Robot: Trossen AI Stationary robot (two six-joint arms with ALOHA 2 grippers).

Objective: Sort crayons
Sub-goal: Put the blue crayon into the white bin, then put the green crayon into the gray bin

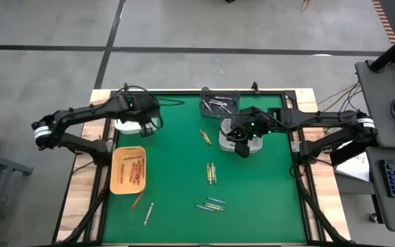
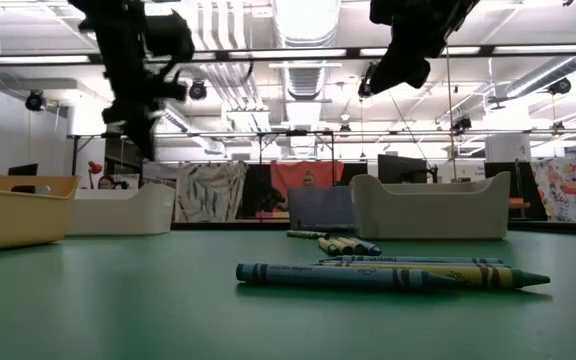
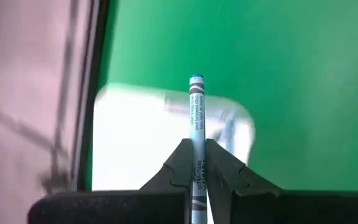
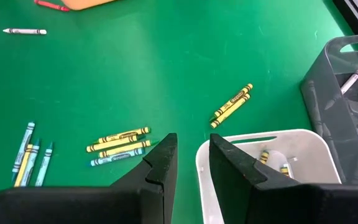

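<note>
My left gripper (image 3: 196, 144) is shut on a pale blue-green crayon (image 3: 196, 106) and hangs above a white tray (image 1: 125, 126) at the far left of the green mat. My right gripper (image 4: 192, 140) stands open with nothing between its fingers, over the near rim of another white tray (image 4: 260, 138) holding yellow crayons (image 4: 265, 157). Loose crayons lie flat on the mat: two yellow ones (image 1: 204, 136), a yellow group (image 1: 211, 173), a blue-green group (image 1: 211, 204), a red one (image 1: 137, 200) and a white one (image 1: 147, 214). My left gripper pinches the crayon between its two fingers, on the rear part of the stick (image 3: 196, 135). The fingers lie along the crayon, whose front end (image 3: 196, 79) sticks out past the fingertips. It is lifted clear, slanting down over the white tray (image 3: 142, 124).
An orange tray (image 1: 116, 171) with red crayons sits at the near left. A dark grey tray (image 1: 218, 103) with white crayons stands at the far middle. The mat's wooden border (image 1: 81, 185) and black frame run round it. Open mat lies between the trays.
</note>
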